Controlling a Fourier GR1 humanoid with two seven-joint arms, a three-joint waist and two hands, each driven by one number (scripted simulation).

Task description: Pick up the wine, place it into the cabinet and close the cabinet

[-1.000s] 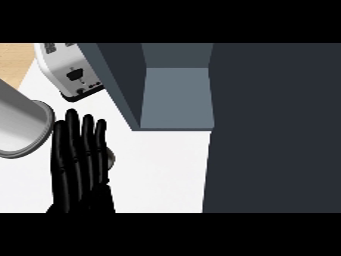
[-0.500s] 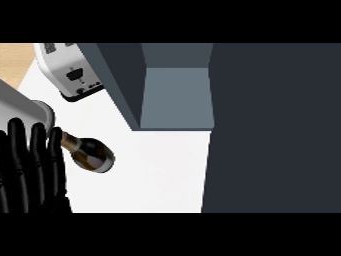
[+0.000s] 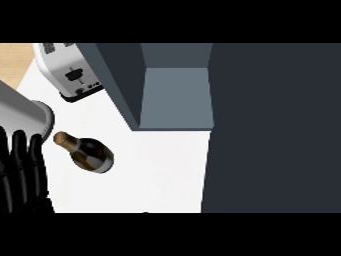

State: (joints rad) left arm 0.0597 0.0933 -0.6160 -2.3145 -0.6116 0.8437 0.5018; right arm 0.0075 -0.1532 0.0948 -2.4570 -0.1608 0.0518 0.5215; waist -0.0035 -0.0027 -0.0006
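**Wine bottle beside an open hand**

Head view: the wine bottle (image 3: pixel 86 153) stands on the white worktop (image 3: pixel 158 175), just right of the left hand (image 3: pixel 14 170), whose fingers (image 3: pixel 37 160) are straight and hold nothing. The open cabinet (image 3: pixel 174 95) and a toaster (image 3: pixel 69 70) sit beyond.

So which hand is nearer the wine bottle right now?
Left. The left hand is just beside the wine bottle, fingers straight, not touching. The right hand isn't in view.
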